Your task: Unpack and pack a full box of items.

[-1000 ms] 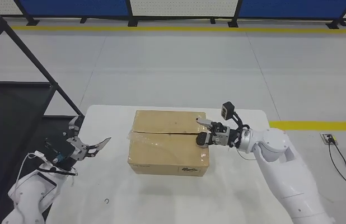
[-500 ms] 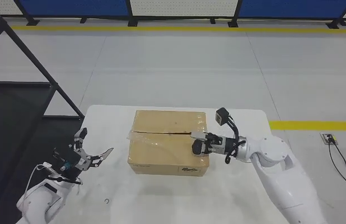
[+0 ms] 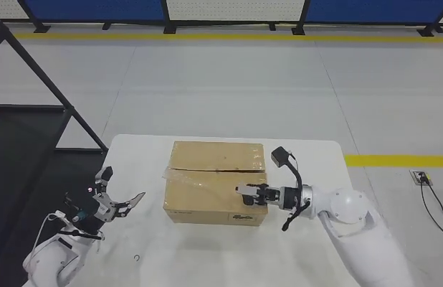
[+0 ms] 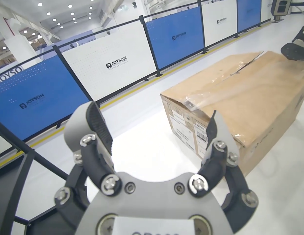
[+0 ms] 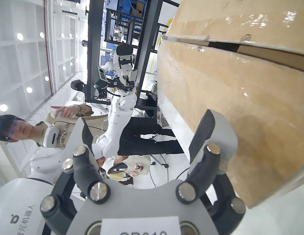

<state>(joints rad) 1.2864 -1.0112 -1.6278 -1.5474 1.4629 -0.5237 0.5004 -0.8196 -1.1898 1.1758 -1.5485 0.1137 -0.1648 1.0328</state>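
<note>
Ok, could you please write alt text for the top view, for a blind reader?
A closed, taped cardboard box sits on a white table. The right gripper, open, is over the box's near right part; the left gripper, also open, is above the table's left side, apart from the box.

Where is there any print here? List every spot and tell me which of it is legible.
Fence panels: a logo with a wordmark on each, large and legible; a brand name, so not quoted.
Labels on the end of the cardboard box: barcodes and fine print, too small to read.
Box front, top view: a dark mark, too small to read.
</note>
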